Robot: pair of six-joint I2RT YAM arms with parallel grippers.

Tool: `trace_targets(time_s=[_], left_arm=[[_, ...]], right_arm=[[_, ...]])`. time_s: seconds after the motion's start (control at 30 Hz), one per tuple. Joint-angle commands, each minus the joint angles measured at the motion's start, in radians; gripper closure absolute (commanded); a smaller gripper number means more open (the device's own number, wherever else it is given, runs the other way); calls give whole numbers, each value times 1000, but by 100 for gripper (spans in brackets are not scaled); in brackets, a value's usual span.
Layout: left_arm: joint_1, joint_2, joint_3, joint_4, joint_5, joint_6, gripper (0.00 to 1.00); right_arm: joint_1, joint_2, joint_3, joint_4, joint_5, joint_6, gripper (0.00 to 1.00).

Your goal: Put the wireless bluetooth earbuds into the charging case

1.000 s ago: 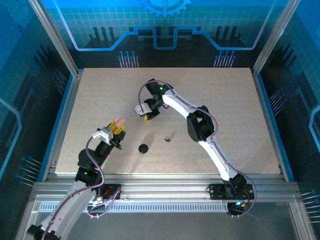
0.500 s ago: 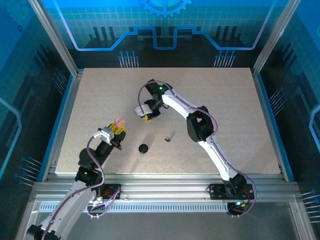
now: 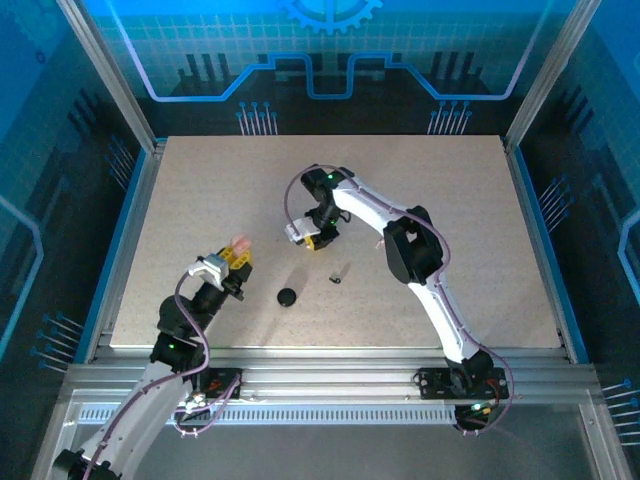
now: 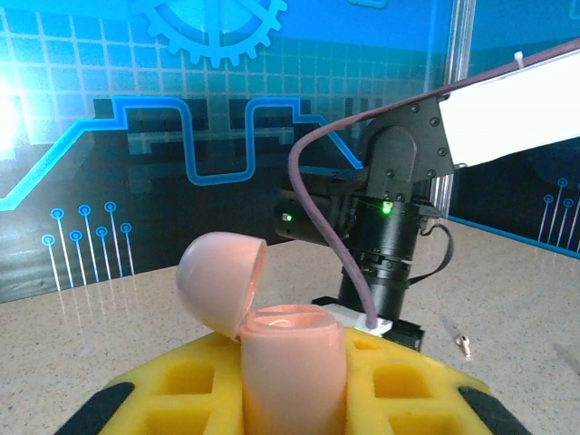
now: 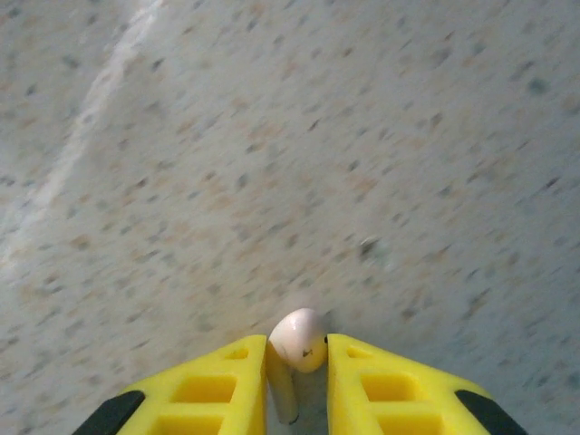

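Both busy over the tabletop: left end effector clamps the open pink case, right end effector is pinched narrow on a pale pink earbud near mid-tabletop. Tiny, light, glossy, so probably slippery; I'd hold its stem, gently.

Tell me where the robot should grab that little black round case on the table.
Pinch it across its round sides, coming straight down from above. The black round case lies flat on the table with bare space all around, so the jaws can probably drop on either side. It looks low, so they must reach nearly to the tabletop.
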Motion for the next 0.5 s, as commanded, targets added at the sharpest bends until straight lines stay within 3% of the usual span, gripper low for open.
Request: trace_targets(time_s=[0.0,0.27,0.47], left_arm=[[8,-5,24,9,3,27,91],[7,-6,27,-3,-3,37,91],[8,-7,33,-18,3,37,91]], right_arm=[[-26,-64,-102,-59,69,46,78],[-50,-222,-319,5,130,103,73],[-39,-292,-331,22,157,122,66]])
